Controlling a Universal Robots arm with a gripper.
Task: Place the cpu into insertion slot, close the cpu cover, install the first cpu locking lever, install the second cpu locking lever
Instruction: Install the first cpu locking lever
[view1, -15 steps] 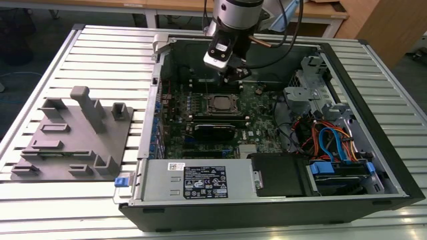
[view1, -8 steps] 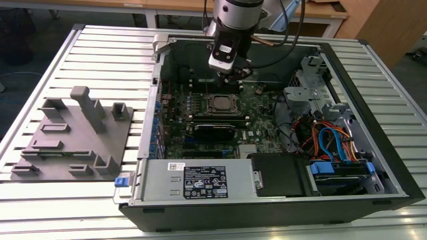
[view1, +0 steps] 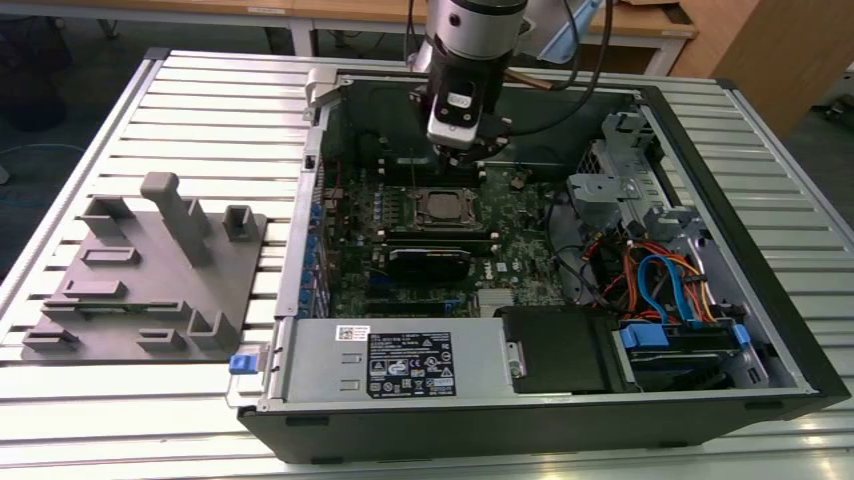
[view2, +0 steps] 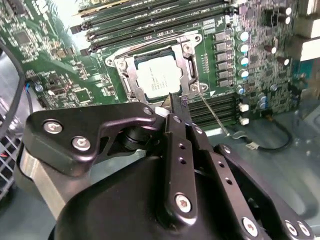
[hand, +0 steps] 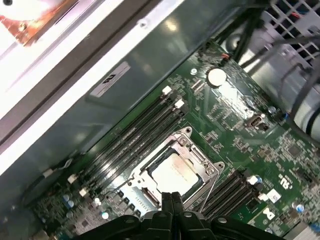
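One small square cpu with a pale silvery metal top lies flat in the one dark, metal-rimmed insertion slot on the green motherboard. The single thin silvery cpu cover lies down around it, and the chip shows through its window. One thin metal rod slants away from a corner of the socket.

The black gripper hangs just beside the socket. Its two fingers are pressed together and hold nothing.

Two banks of long black memory slots flank the socket.

The first wrist view adds one round silvery coin battery. The exterior view adds the open black computer case, the slatted metal table and, at the exterior view's left, one grey moulded fixture tray.
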